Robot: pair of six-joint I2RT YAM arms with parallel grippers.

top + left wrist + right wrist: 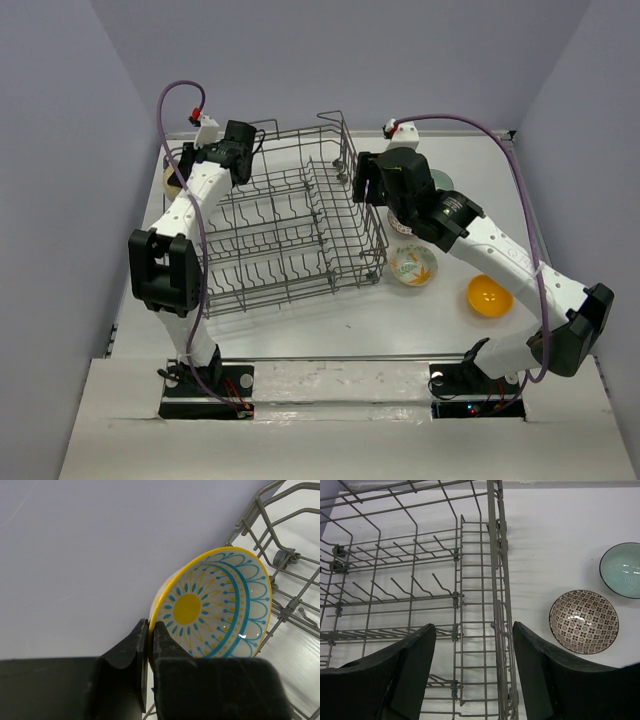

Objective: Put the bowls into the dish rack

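Your left gripper (150, 627) is clamped on the rim of the flower bowl (215, 605), over the dish rack's left edge at its ten o'clock. It's a thin hold: bump a wire and the bowl may slip out. Your right gripper (474, 630) hangs wide open, holding nothing, over the rack's three o'clock wall. Go lower and a finger could snag it. The other bowls (413, 266) sit just past there.

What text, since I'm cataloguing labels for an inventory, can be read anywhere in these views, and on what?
None can be read in any view.
The flower bowl, the brown patterned bowl and the teal bowl carry only painted patterns. The dish rack is bare wire with no tag.
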